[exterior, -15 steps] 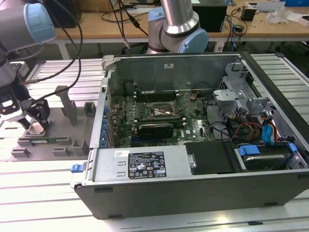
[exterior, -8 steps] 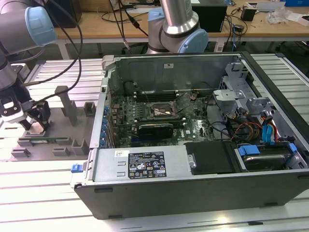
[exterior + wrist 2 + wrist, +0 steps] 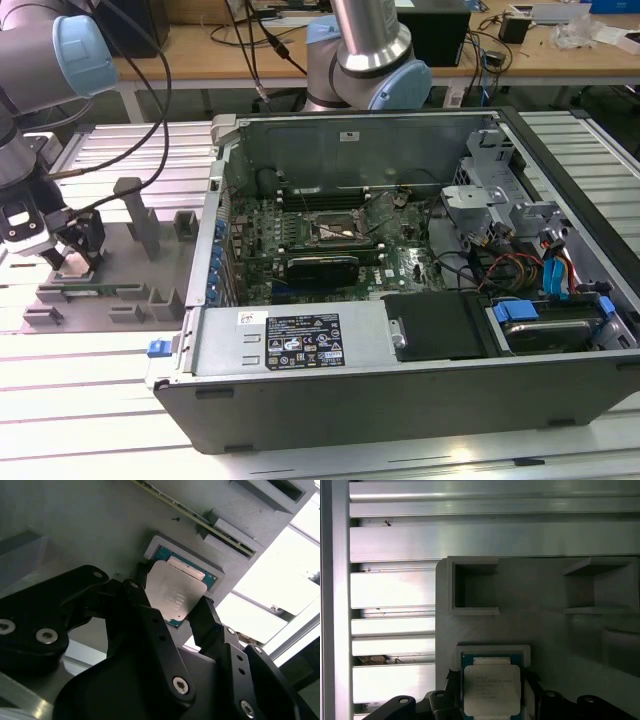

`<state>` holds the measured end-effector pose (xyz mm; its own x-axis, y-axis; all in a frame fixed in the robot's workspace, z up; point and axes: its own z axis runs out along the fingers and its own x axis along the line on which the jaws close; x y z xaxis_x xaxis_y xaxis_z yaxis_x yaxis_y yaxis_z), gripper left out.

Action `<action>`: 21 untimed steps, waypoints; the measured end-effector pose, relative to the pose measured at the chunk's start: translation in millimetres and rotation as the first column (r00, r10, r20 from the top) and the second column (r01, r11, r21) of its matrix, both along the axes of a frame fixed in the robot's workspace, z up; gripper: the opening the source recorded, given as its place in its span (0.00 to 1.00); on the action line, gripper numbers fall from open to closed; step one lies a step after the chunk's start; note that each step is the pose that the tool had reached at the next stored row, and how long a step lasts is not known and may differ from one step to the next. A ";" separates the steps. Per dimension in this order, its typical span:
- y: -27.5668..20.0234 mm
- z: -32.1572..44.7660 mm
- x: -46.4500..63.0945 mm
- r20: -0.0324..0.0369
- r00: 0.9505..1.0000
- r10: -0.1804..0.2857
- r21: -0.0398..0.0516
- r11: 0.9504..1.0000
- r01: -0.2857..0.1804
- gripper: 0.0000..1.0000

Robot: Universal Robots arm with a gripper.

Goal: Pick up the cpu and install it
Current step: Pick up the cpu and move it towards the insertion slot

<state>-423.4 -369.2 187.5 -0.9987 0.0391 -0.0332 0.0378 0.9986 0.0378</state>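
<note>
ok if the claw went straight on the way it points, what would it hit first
The cpu, lying right ahead of the claw in a pocket of the grey holder; the holder's floor comes next. Whether they already touch I can't tell.

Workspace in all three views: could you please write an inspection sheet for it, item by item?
Surface: a ribbed metal table; a grey fixture plate lies on it at the exterior view's left.
Job's things: the cpu lies in a recess of the grey fixture plate; the open computer case shows its dark socket.
Clutter: nothing seen.
Grippers: the gripper is down at the cpu; whether it grasps the chip cannot be judged.
Cables: black cables run to the arm; red and blue cables lie inside the computer case.
Surroundings: a wooden bench at the back; a grey-and-blue arm base behind the computer case.
</note>
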 end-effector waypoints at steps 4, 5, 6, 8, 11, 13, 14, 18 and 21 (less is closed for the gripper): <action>0.0 0.0 0.0 0.000 1.000 0.000 0.000 1.000 0.000 0.55; 0.0 0.0 0.0 0.000 1.000 0.000 0.000 1.000 0.000 0.55; 0.0 0.1 0.0 0.000 1.000 0.000 0.000 1.000 0.000 0.55; 0.1 2.8 0.1 0.000 1.000 0.000 0.000 1.000 0.000 0.55; 0.1 7.0 0.1 0.000 1.000 0.000 0.000 1.000 0.000 0.55; 0.1 7.0 0.1 0.000 1.000 0.003 0.000 1.000 -0.003 0.55; 0.1 7.0 0.1 0.000 1.000 0.009 0.000 1.000 -0.009 0.55; 0.0 9.3 0.0 0.000 1.000 0.019 0.000 1.000 -0.019 0.55; 0.0 20.6 0.1 0.000 1.000 0.019 0.000 1.000 -0.019 0.55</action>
<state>-423.4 -369.1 208.1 -0.9993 0.0198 -0.0332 0.0185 0.9991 0.0379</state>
